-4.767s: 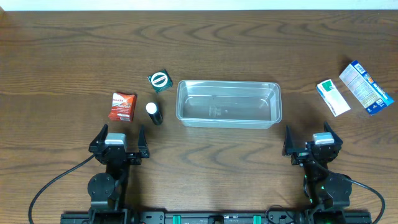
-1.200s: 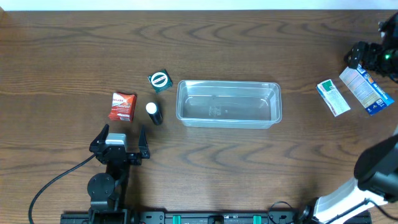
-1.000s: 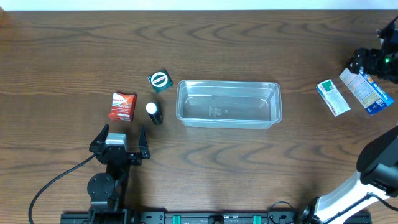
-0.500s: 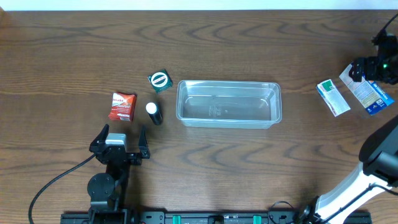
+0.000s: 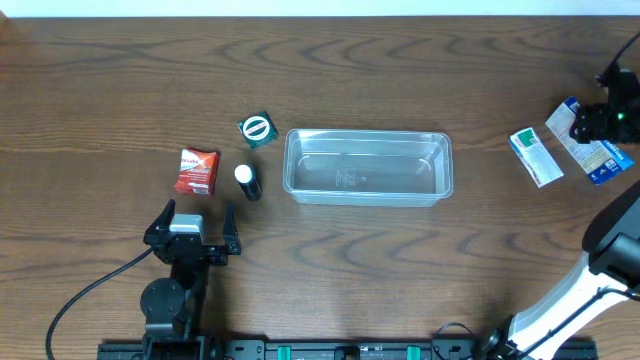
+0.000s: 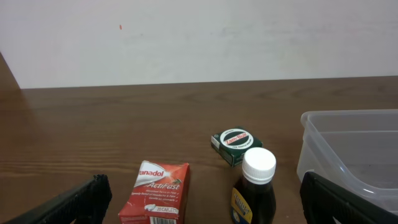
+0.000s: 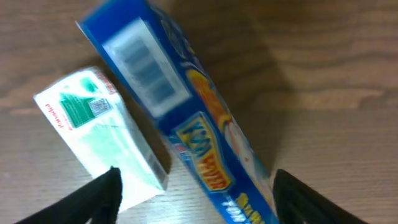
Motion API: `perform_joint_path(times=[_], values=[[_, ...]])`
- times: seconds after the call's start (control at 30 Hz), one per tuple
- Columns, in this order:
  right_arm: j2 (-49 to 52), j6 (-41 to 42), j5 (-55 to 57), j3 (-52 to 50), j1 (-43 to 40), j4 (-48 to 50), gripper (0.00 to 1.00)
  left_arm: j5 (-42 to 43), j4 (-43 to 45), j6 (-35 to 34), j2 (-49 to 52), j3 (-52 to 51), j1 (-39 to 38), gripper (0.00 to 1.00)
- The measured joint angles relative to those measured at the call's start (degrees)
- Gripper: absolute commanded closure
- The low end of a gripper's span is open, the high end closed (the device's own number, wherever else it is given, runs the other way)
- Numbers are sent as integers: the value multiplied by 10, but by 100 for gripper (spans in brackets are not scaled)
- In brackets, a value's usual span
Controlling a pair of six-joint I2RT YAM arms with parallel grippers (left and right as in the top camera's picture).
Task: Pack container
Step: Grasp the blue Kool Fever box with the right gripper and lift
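The clear plastic container (image 5: 367, 166) sits empty mid-table; its left end shows in the left wrist view (image 6: 354, 155). My right gripper (image 5: 598, 122) hovers open over the blue box (image 5: 590, 150) at the far right. In the right wrist view the blue box (image 7: 186, 124) lies between the open fingers (image 7: 196, 193), with the white-green box (image 7: 99, 134) beside it. My left gripper (image 5: 190, 228) rests open at the front left. Ahead of it lie a red packet (image 6: 155, 190), a dark bottle with a white cap (image 6: 254, 190) and a green box (image 6: 235, 146).
The white-green box (image 5: 535, 156) lies left of the blue box near the right table edge. The red packet (image 5: 198, 171), bottle (image 5: 247, 181) and green box (image 5: 257, 129) cluster left of the container.
My right arm left its rest spot at the front, swung to the far right and came down over the blue box. The left arm and all objects stayed still.
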State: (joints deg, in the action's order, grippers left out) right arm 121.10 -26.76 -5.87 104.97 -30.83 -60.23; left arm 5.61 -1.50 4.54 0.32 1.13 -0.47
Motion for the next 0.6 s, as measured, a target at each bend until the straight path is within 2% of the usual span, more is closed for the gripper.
perform_joint_path(times=[0.17,0.27,0.5,0.6], values=[[11,1,2,0,-9,-1,34,0,0,0,0,0,0,2],[12,-1,2,0,-12,-1,40,0,0,0,0,0,0,2],[12,-5,2,0,-21,0,68,0,0,0,0,0,0,2],[12,-5,2,0,-22,0,75,0,0,0,0,0,0,2]])
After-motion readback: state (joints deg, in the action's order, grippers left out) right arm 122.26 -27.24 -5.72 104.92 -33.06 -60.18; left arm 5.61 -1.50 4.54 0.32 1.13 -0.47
